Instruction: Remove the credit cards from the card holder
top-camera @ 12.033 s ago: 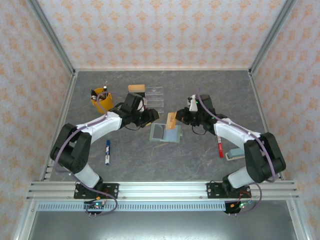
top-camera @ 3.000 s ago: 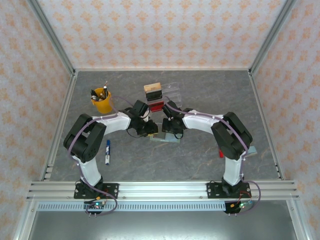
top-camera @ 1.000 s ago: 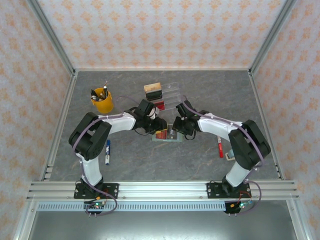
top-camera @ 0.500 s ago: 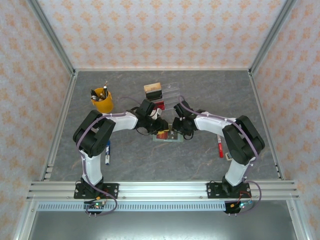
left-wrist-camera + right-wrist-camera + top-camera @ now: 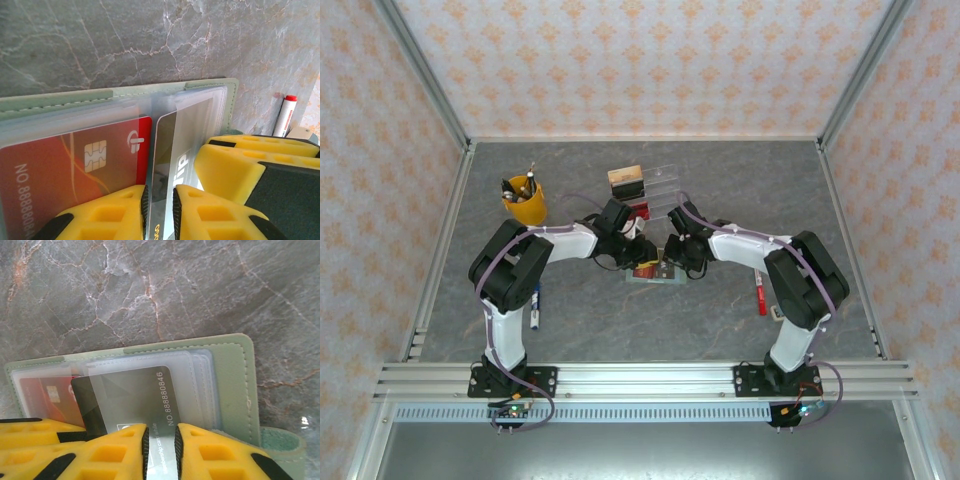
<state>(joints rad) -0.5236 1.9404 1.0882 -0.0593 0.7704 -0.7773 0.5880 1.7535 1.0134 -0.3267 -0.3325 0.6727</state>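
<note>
The card holder [image 5: 656, 277] is lying open on the grey table [image 5: 740, 180], near its middle, and both arms are reaching in over it from either side. The left gripper [image 5: 160, 212] is sitting low over the holder with its yellow jaws drawn close, leaving a narrow slit. The black card [image 5: 172, 150] is showing through that slit, but whether the jaws are clamping it cannot be told. The right gripper [image 5: 160, 447] is standing equally narrow over the same card, and its hold cannot be told either. The black card is lying partly under a clear sleeve. The red card [image 5: 65, 165] is resting in the sleeve beside it. A red marker [image 5: 283, 114] is lying on the table, apart from the holder
</note>
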